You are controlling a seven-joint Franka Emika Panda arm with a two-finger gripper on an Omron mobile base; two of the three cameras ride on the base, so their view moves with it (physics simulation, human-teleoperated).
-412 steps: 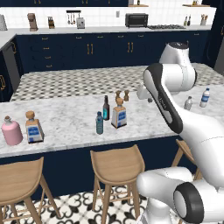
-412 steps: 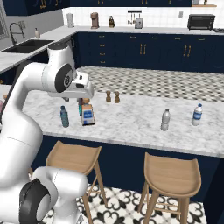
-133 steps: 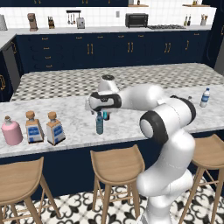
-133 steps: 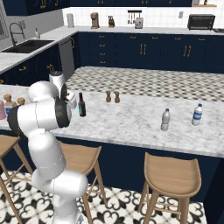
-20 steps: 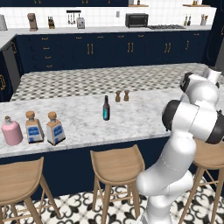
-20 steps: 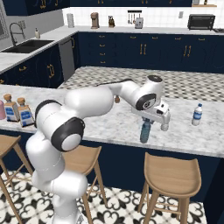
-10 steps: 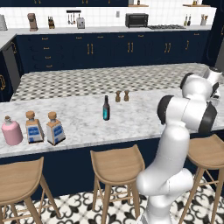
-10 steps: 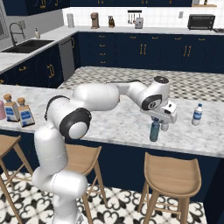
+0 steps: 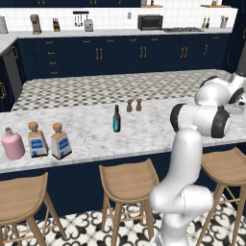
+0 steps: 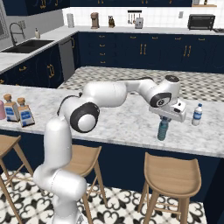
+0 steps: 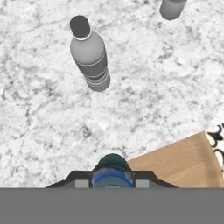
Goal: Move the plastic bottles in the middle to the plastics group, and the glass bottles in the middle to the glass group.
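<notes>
Hanging from the gripper (image 10: 164,120), the teal-blue bottle (image 10: 162,130) stands clamped directly below.

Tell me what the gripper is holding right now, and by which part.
The gripper is shut on the teal-blue bottle, holding it from above by its capped top; the bottle hangs upright, low over the marble counter.

Grey ribbed bottle (image 11: 91,54) stands ahead of end effector (image 10: 164,119), open marble desk (image 11: 39,131) between them. White blue-capped bottle (image 10: 197,114) off to one side. Stool seat (image 11: 179,162) below desk edge. Desk left of the teal bottle (image 10: 162,129) holds other bottles.
</notes>
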